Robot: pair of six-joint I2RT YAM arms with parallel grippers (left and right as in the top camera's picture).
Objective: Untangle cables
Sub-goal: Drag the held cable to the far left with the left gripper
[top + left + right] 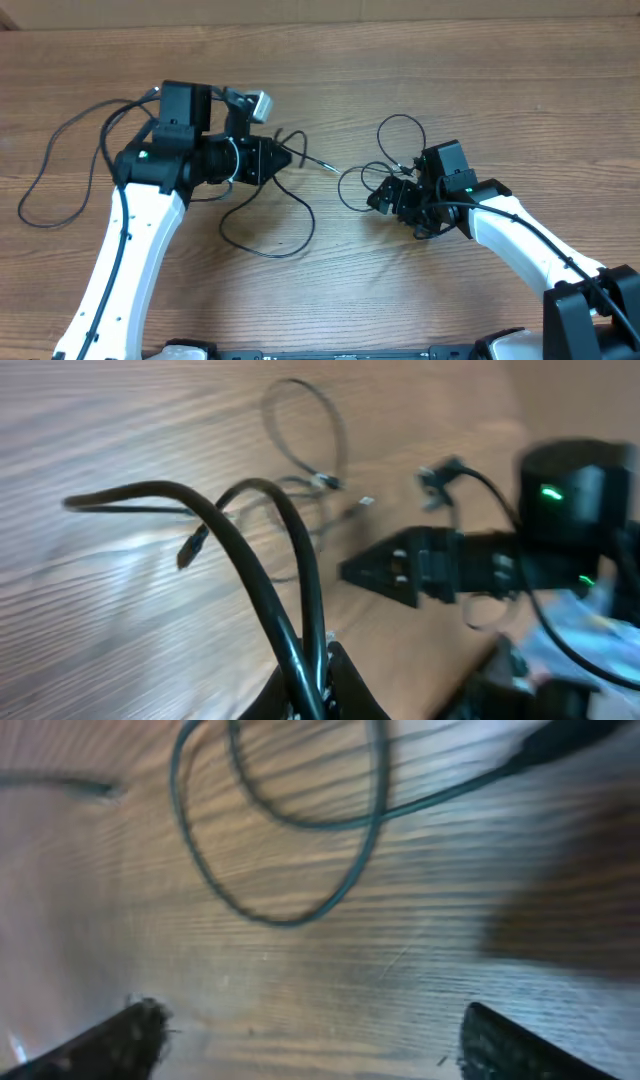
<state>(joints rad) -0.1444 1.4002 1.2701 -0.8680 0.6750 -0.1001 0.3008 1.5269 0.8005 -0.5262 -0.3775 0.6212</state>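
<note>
**Risk of a tighter knot while only one gripper holds**

The left gripper [285, 158] is closed on the cables [252, 580], and two black strands leave its tips side by side. The right gripper [383, 197] stands wide open with nothing between its fingers, low over the bench [480, 60]. Some of the cable lies on the bench by the right gripper, and one long loop [25, 205] reaches far to the left.

In my judgement, if the left arm pulls while both strands are pinched together, the crossing near it can become tighter instead of opening. The open right gripper can also catch the small loop [285, 920] under it at the wrong place, or drag a plug end through another loop.

Count: two arms and two grippers. I see five loops from above: one long at the left, one below the left gripper, and three small near the right gripper. The left wrist view shows three plug ends. I cannot tell how many separate cables there are.
</note>
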